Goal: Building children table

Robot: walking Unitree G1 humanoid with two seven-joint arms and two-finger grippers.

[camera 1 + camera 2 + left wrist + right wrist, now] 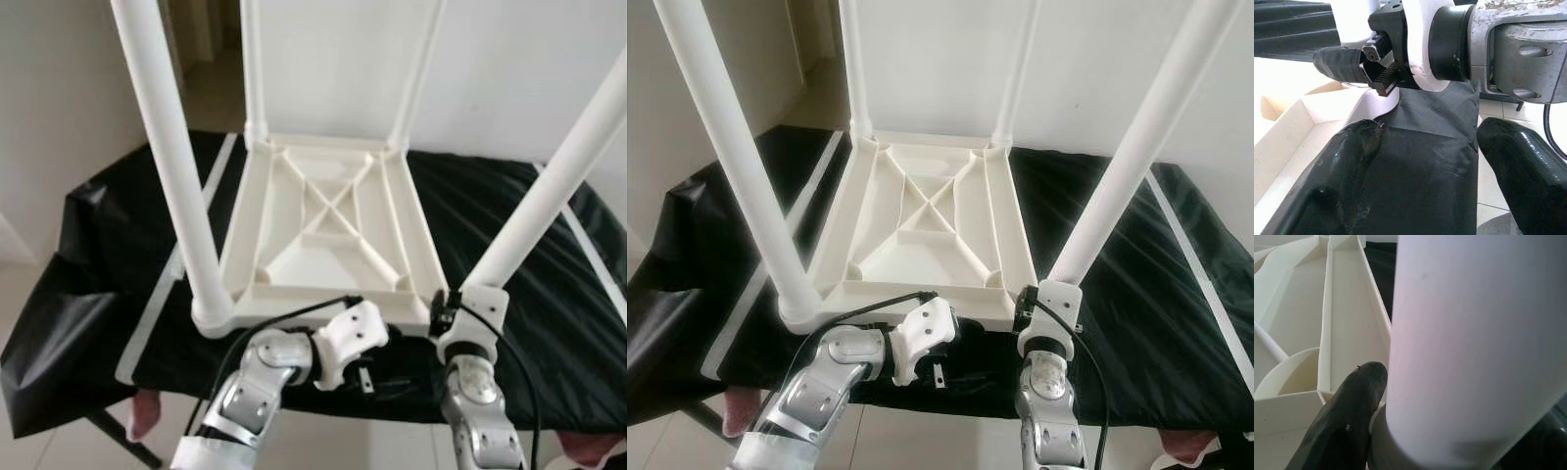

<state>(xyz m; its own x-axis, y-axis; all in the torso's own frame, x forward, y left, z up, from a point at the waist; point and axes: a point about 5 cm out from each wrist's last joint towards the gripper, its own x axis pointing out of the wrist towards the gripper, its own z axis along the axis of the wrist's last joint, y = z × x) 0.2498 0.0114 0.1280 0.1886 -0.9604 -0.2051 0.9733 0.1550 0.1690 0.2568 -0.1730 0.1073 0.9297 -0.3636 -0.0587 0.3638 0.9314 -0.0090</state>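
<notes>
A white plastic children's table [323,230] lies upside down on a black-covered surface, with its legs pointing up. My right gripper [1449,396] is at the base of the near right leg [544,201], where the leg meets its corner socket. One black finger [1352,411] presses against the leg's side, so the gripper is shut on it. My left gripper [1432,129] hovers low by the table's near edge, pointing toward the right gripper. Its fingers [1347,166] are open, with just black cloth between them. The near left leg [176,166] stands in its socket.
The black cloth [509,196] covers a work surface marked with white tape strips [167,284]; its front edge runs just under my arms. Two far legs [253,69] rise against a white wall. Pale tiled floor lies below, and a doorway opens at the back left.
</notes>
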